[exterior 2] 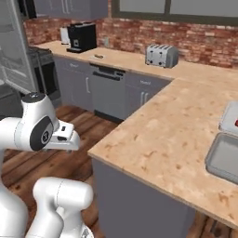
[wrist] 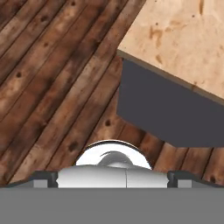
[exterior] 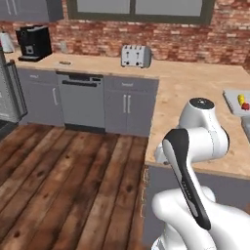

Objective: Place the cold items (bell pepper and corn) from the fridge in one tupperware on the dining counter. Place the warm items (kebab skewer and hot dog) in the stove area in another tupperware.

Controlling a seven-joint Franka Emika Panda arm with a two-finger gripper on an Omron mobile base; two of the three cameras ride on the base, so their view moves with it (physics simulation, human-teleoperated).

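Arm folded close to the base beside the dining counter (exterior 2: 167,125), hand pointing down at wood floor (wrist: 48,83) and the counter's corner. Gripper (wrist: 113,177) spread wide, fingertips at the far sides of the hand view, nothing between them. On the counter's right edge in the left base view, pale flat tupperware (exterior: 231,100) holds the corn (exterior: 240,98), with the bell pepper (exterior: 245,106) touching or just beside it; both small, partly cut off by the frame. Cold half looks done, by my reading. Darker tupperware (exterior 2: 225,158) sits nearer the counter's front edge in the right base view; no contents seen, though part is cropped. The paler tray's corner shows just behind it, a red patch inside. Small elongated item on the back counter, between coffee maker and toaster, may be the kebab skewer or hot dog. Judgement: the skewer would be thin and stiff, best pinched mid-stick across its width; the hot dog soft, round, likely to roll, so grip mid-length. Fridge (exterior 2: 14,51) stands open at far left.
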